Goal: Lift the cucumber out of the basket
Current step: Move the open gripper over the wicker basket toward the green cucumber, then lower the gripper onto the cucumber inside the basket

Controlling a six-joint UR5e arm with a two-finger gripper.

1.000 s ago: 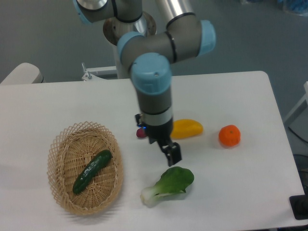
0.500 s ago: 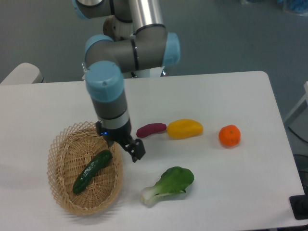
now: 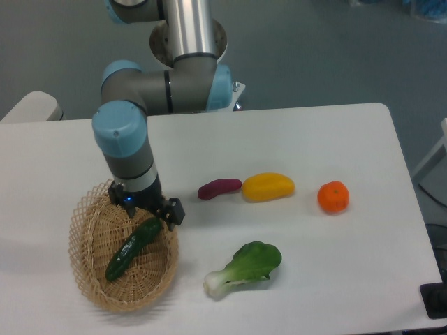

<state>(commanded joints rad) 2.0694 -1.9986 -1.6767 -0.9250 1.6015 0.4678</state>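
Desk (image 3: 335, 132): white, matte, rounded far corner on my screen's right. Beyond it, grey-blue floor. A pale rounded object pokes in at the left edge; I can't tell what it is.

Count, all placed from the basket (image 3: 89, 279):
- One basket, oval, tan wicker, near the desk's front left.
- One cucumber (image 3: 133, 249), dark green, lying diagonally inside the basket, upper end toward the rim on the right side.
- One bok choy (image 3: 244, 268), on the desk right of the basket, white stem pointing back toward it.
- One purple oblong piece (image 3: 218, 188), up and right of the basket.
- One yellow piece (image 3: 268, 186), just beyond the purple one, nearly touching it.
- One orange (image 3: 333, 197), farthest right of the basket, well apart.

One arm, grey with light blue joints, reaching down from the base behind the desk. End effector (image 3: 155, 213) sits over the basket's upper right rim, just above the cucumber's upper end. The fingers are spread; nothing visibly held.
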